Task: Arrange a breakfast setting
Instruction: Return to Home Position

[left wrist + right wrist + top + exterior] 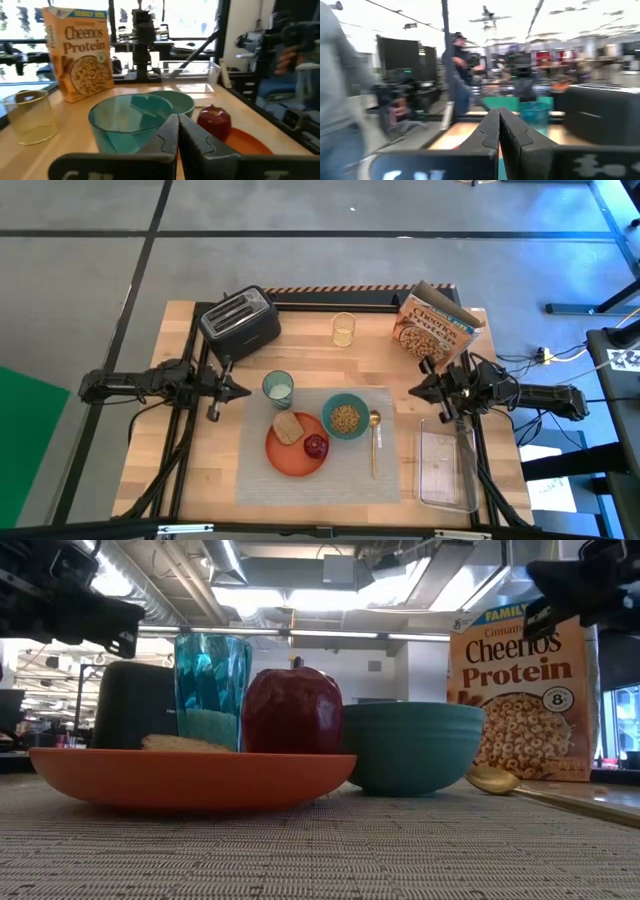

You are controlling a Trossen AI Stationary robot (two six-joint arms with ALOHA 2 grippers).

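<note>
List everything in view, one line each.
placemat: 1, grey, table centre
plate: 1, orange, on placemat's left half
toast: 1, brown, on plate
apple: 1, dark red, on plate beside toast
bowl: 1, teal, holding cereal, right of plate
spoon: 1, gold, on placemat right of bowl
tumbler: 1, pale teal, placemat's far left corner
toaster: 1, black, table's far left
glass: 1, yellowish, far edge, off placemat
cereal box: 1, orange, far right
container: 1, clear, right of placemat
table: 1, wood
person: at least 1, blurred, room beyond table
left gripper: 1, dark, fingers shut, left of tumbler
right gripper: 1, dark, fingers shut, near cereal box
</note>
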